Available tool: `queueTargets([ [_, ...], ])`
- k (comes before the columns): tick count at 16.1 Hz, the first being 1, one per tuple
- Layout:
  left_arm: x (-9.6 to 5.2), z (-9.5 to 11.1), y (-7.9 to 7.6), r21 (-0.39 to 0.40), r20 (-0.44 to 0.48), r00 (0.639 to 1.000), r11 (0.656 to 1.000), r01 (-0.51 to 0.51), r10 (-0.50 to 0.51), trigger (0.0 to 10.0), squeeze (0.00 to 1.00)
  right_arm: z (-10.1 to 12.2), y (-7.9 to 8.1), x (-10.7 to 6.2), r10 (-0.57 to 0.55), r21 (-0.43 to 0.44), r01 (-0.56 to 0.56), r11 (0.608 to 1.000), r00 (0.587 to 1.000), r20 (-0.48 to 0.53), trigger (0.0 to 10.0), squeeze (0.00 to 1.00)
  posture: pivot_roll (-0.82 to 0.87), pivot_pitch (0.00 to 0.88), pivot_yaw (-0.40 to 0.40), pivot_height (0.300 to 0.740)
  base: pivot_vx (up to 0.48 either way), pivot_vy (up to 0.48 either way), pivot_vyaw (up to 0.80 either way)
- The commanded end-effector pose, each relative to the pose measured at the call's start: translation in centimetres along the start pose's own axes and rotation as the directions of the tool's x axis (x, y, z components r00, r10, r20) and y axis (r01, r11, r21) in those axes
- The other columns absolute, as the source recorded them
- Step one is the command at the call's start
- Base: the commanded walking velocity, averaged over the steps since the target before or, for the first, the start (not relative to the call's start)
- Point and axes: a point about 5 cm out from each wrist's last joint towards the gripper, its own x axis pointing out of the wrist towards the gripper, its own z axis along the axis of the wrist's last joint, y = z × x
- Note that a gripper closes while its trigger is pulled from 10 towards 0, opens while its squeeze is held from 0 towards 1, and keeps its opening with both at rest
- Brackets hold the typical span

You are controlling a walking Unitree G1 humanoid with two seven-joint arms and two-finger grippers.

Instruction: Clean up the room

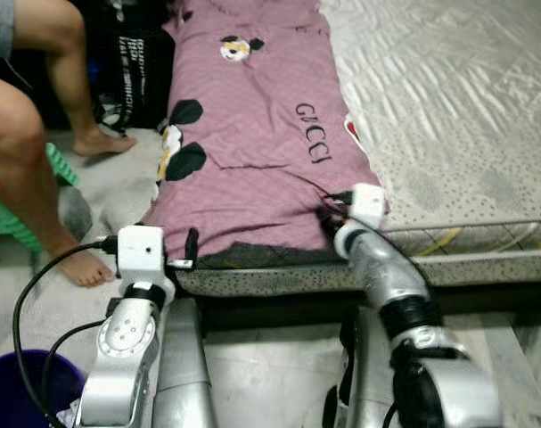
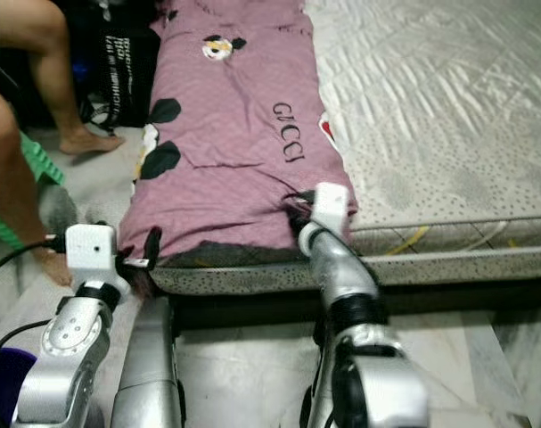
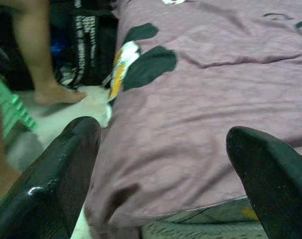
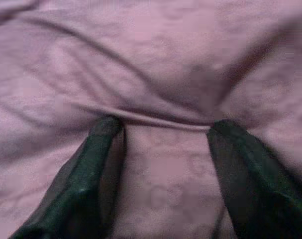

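Nearest to me, low on my left, stands a purple bucket (image 1: 20, 392) on the floor, with a black cable (image 1: 29, 303) looping above it. Just above, my left gripper (image 3: 160, 164) waits at the near left corner of the blanket (image 1: 261, 134). Its fingers are wide apart and hold nothing; the corner lies between them, not yet touched. I think I keep it there so I can take this corner.

My right gripper (image 4: 160, 134) is at the near right corner. Its fingers (image 4: 98, 164) are spread and press on the cloth, and a small ridge of fabric rises between the tips. I judge this as the start of a pinch, not yet a grip.

The blanket is mauve, with black-eared cartoon faces and printed letters. It lies flat on the left part of the mattress (image 1: 448, 116). Its long axis runs away from me, from the foot edge toward the far end, and its short edge faces me and hangs a little over the mattress edge.

To my left a person sits; bare legs (image 1: 29, 178) rest on the floor beside a green stool (image 1: 12, 223). Farther back stands a dark bag (image 1: 132, 76).
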Motion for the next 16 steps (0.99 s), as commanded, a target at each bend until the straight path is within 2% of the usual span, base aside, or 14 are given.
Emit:
queueTargets([
  [1, 0.0, -0.4, 0.4, 0.011, -0.015, 1.0, 1.0, -0.011, 0.011, 10.0, 0.0, -1.6, -2.4, -0.2, -0.095, 0.03, 0.096, 0.995, 0.994, -0.06, 10.0, 1.0, 0.19, 0.055, 0.009, 0.49, 0.0, 0.0, 0.0],
  [4, 0.3, -0.5, 0.4, 0.01, -0.013, 1.0, 1.0, -0.012, 0.012, 10.0, 0.0, -2.4, -5.4, -1.4, -0.176, 0.024, 0.177, 0.984, 0.983, -0.059, 10.0, 1.0, 0.17, 0.038, 0.011, 0.49, 0.0, 0.0, 0.0],
  [6, 0.7, -0.5, 0.5, 0.01, -0.005, 1.0, 1.0, -0.01, 0.01, 10.0, 0.0, -3.6, -7.4, -3.8, -0.22, 0.063, 0.222, 0.973, 0.974, -0.046, 10.0, 1.0, 0.15, 0.023, 0.011, 0.49, 0.0, 0.0, 0.0],
  [7, 0.8, -0.5, 0.5, 0.01, -0.003, 1.0, 1.0, -0.01, 0.01, 10.0, 0.0, -3.8, -7.5, -4.3, -0.221, 0.069, 0.224, 0.972, 0.974, -0.043, 10.0, 1.0, 0.15, 0.017, 0.012, 0.49, 0.0, 0.0, 0.0],
  [9, 1.1, -0.3, 0.5, 0.008, 0.011, 1.0, 1.0, -0.008, 0.008, 10.0, 0.0, -4.7, -7.6, -7.2, -0.213, 0.07, 0.213, 0.975, 0.977, 0.0, 10.0, 1.0, 0.13, 0.002, 0.017, 0.49, 0.0, 0.0, 0.0],
  [10, 1.4, -0.1, 0.5, 0.004, 0.022, 1.0, 1.0, -0.004, 0.003, 10.0, 0.0, -3.8, -6.8, -8.3, -0.163, 0.021, 0.162, 0.987, 0.983, 0.089, 10.0, 1.0, 0.11, 0.0, 0.022, 0.49, 0.0, 0.0, 0.0],
  [11, 1.7, 0.3, 0.4, -0.006, 0.047, 0.999, 1.0, 0.0, 0.0, 10.0, 0.0, -1.8, -5.5, -9.3, -0.093, -0.077, 0.114, 0.991, 0.968, 0.234, 10.0, 1.0, 0.1, 0.0, 0.024, 0.49, 0.0, 0.0, 0.0],
  [12, 2.0, 0.8, 0.3, 0.0, 0.078, 0.997, 1.0, 0.005, -0.005, 10.0, 0.0, 0.6, -3.8, -9.8, -0.02, -0.153, 0.081, 0.985, 0.93, 0.366, 10.0, 1.0, 0.09, 0.0, 0.03, 0.49, 0.0, 0.0, 0.0],
  [13, 2.3, 1.2, 0.2, 0.002, 0.098, 0.995, 1.0, 0.005, -0.005, 10.0, 0.0, 3.1, -1.8, -10.2, 0.047, -0.229, 0.077, 0.97, 0.869, 0.492, 10.0, 1.0, 0.08, 0.0, 0.033, 0.49, 0.0, 0.0, 0.0],
  [14, 2.4, 1.3, 0.2, -0.002, 0.101, 0.995, 1.0, 0.004, -0.004, 10.0, 0.0, 3.9, -1.2, -10.3, 0.066, -0.246, 0.08, 0.966, 0.844, 0.532, 10.0, 1.0, 0.08, 0.0, 0.033, 0.49, 0.0, 0.0, 0.0],
  [15, 2.8, 1.3, 0.1, -0.006, 0.106, 0.994, 1.0, 0.004, -0.003, 10.0, 0.0, 6.7, 0.8, -10.7, 0.087, -0.263, 0.112, 0.958, 0.763, 0.64, 10.0, 1.0, 0.07, 0.0, 0.038, 0.49, 0.0, 0.0, 0.0],
  [16, 2.9, 1.2, 0.1, -0.006, 0.107, 0.994, 1.0, 0.004, -0.004, 10.0, 0.0, 7.2, 1.4, -10.7, 0.097, -0.268, 0.109, 0.957, 0.751, 0.653, 10.0, 0.91, 0.07, 0.0, 0.039, 0.49, 0.0, 0.0, 0.0],
])
